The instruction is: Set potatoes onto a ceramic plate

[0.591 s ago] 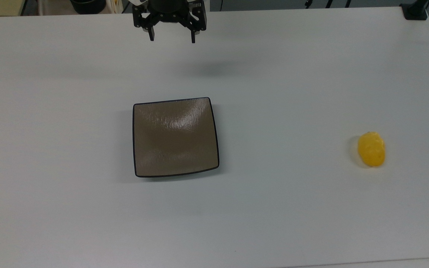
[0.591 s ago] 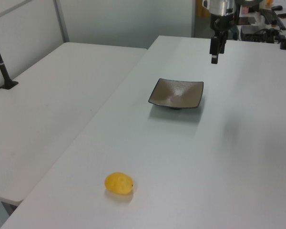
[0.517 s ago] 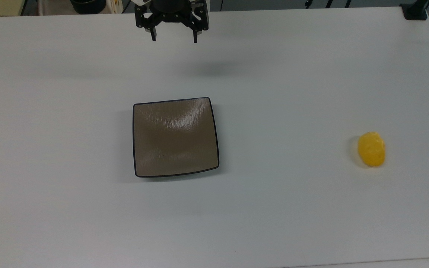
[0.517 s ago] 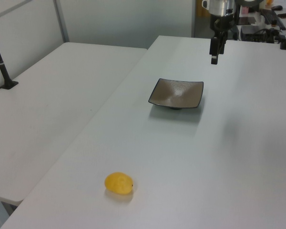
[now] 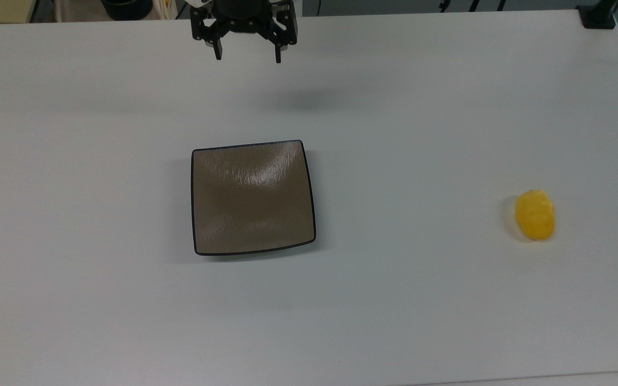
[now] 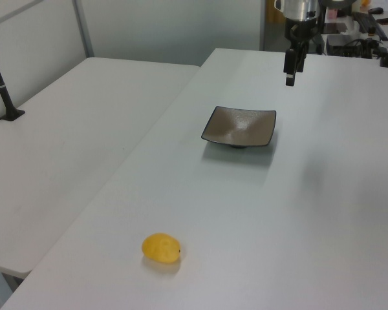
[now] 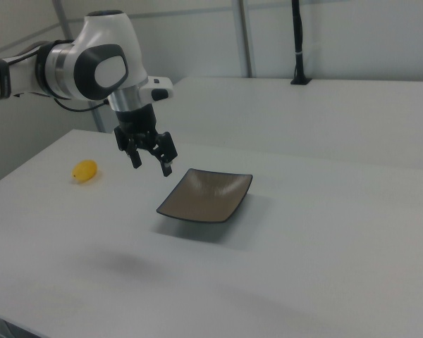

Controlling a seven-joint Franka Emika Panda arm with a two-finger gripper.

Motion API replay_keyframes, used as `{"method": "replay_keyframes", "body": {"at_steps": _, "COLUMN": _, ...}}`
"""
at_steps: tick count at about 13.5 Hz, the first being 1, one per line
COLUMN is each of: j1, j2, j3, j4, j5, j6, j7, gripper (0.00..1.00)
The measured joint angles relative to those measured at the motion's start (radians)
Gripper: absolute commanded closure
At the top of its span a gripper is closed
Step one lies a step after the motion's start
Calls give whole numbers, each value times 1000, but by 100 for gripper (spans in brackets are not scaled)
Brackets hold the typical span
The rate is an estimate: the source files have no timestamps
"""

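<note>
A small yellow potato (image 5: pixel 535 214) lies on the white table near the top view's right edge; it also shows as the potato (image 6: pixel 161 248) near the front of the left view and the potato (image 7: pixel 85 170) at the right view's left. The square brown ceramic plate (image 5: pixel 253 197) with a black rim sits mid-table, bare, also seen as the plate (image 6: pixel 240 126) and the plate (image 7: pixel 206 194). My gripper (image 5: pixel 248 55) hangs open above the table beyond the plate's far edge, well away from the potato; the same gripper (image 7: pixel 151 165) holds nothing.
A second white table (image 6: pixel 64 148) adjoins at the left view's left, with a black post (image 6: pixel 1 84) clamped on it. A black clamp (image 5: pixel 598 15) sits at the table's far right corner in the top view. Wide bare tabletop surrounds plate and potato.
The gripper has stayed still at the top view's upper edge. Plate and potato have not moved.
</note>
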Motion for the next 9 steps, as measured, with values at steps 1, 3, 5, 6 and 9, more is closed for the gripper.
{"method": "replay_keyframes", "body": {"at_steps": 1, "j1": 0, "j2": 0, "j3": 0, "j4": 0, "j5": 0, "j6": 0, "j7": 0, "gripper": 0}}
{"method": "replay_keyframes", "body": {"at_steps": 3, "j1": 3, "j2": 0, "j3": 0, "j4": 0, "j5": 1, "j6": 0, "j7": 1, "gripper": 0}}
{"method": "replay_keyframes", "body": {"at_steps": 5, "j1": 14, "j2": 0, "j3": -1, "j4": 0, "j5": 24, "j6": 0, "j7": 41, "gripper": 0}}
{"method": "replay_keyframes", "body": {"at_steps": 6, "j1": 21, "j2": 0, "j3": -1, "j4": 0, "j5": 43, "j6": 2, "j7": 80, "gripper": 0}}
{"method": "replay_keyframes", "body": {"at_steps": 9, "j1": 66, "j2": 11, "j3": 4, "j4": 0, "j5": 98, "j6": 89, "j7": 186, "gripper": 0}}
